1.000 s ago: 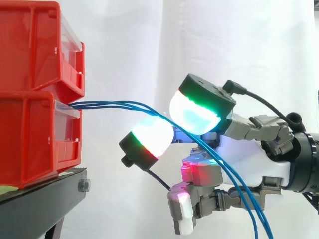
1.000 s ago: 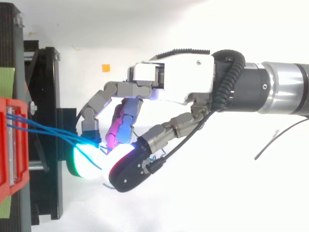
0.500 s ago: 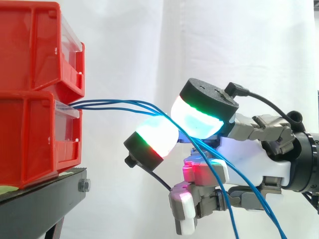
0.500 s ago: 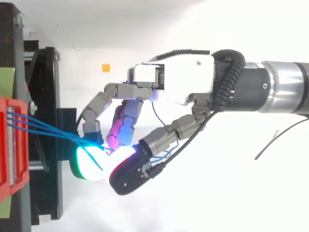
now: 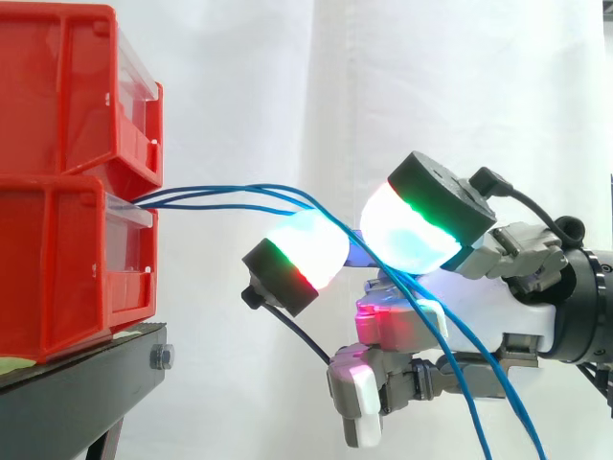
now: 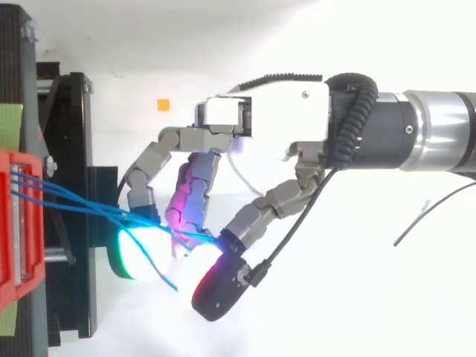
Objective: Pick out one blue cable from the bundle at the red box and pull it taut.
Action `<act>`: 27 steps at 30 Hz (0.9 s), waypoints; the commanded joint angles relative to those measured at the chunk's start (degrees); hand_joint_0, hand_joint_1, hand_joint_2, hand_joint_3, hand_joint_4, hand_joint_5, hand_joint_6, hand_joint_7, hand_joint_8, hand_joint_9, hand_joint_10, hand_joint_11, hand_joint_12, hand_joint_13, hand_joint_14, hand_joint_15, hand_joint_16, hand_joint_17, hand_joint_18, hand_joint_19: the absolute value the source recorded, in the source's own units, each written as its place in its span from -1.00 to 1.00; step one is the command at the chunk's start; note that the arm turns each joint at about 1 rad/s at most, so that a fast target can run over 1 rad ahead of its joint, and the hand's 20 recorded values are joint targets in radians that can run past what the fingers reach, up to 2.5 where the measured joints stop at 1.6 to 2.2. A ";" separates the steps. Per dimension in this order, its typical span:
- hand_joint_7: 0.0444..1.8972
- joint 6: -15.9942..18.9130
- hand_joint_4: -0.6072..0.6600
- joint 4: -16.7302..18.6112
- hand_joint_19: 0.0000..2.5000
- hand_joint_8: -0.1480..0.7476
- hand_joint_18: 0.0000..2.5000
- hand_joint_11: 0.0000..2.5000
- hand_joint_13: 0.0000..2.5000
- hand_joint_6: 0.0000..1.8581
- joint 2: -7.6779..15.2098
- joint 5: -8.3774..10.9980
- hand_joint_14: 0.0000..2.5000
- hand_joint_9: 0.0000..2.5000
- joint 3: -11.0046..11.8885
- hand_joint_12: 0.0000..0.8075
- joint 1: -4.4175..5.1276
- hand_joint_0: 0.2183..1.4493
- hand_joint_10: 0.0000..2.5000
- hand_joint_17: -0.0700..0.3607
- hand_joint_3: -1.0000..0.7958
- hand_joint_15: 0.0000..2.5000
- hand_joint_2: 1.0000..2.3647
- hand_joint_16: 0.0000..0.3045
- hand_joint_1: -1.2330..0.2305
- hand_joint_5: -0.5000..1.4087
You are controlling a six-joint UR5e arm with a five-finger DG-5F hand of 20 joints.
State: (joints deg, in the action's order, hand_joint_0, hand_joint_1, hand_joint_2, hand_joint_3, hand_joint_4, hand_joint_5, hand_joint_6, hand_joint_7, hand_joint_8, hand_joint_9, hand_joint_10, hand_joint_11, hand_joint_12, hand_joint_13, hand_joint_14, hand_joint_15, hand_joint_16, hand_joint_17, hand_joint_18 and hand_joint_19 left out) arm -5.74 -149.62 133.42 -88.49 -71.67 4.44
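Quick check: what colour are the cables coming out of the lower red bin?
The blue cables are blue on every strand; the side view shows it best.
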 commanded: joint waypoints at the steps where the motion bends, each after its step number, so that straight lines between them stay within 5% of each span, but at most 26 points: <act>1: -0.23 -0.15 0.00 -0.85 -0.52 -0.11 -0.27 -0.24 -0.15 -0.01 0.00 -0.10 -0.98 0.07 0.30 -0.10 -0.04 -0.59 -0.98 -0.18 -0.44 -0.49 -1.00 -0.69 -0.40 -0.57; 7: -0.17 -1.03 -0.04 -2.52 -0.47 -0.15 -0.32 -0.26 -0.17 -0.06 0.00 0.16 -0.98 0.06 0.30 -0.15 -0.22 -0.46 -0.98 -0.22 -0.44 -0.48 -1.00 -0.72 0.06 -0.57; 12: -0.16 -3.05 -0.04 -3.57 -0.46 -0.12 -0.33 -0.26 -0.17 -0.07 0.00 -0.01 -0.98 0.06 0.56 -0.14 -0.57 -0.43 -0.98 -0.22 -0.40 -0.48 -1.00 -0.72 0.02 -0.57; 19: -0.15 -7.89 -0.01 -9.28 -0.46 -0.11 -0.33 -0.26 -0.18 -0.06 0.00 0.16 -0.98 0.05 4.87 -0.12 -1.27 -0.44 -0.98 -0.22 -0.30 -0.48 -0.99 -0.71 -0.10 -0.58; 27: -0.16 -11.14 0.01 -11.13 -0.46 -0.10 -0.33 -0.27 -0.18 -0.06 -0.09 0.42 -0.98 0.04 6.10 -0.12 -1.01 -0.46 -0.98 -0.20 -0.37 -0.47 -0.99 -0.70 -0.01 -0.59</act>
State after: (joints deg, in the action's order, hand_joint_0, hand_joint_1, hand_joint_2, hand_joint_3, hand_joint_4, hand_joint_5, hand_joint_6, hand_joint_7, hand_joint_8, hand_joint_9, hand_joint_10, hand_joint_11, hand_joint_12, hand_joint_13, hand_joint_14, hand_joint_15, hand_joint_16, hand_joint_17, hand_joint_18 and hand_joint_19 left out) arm -15.91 -160.37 133.40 -88.21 -65.85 3.28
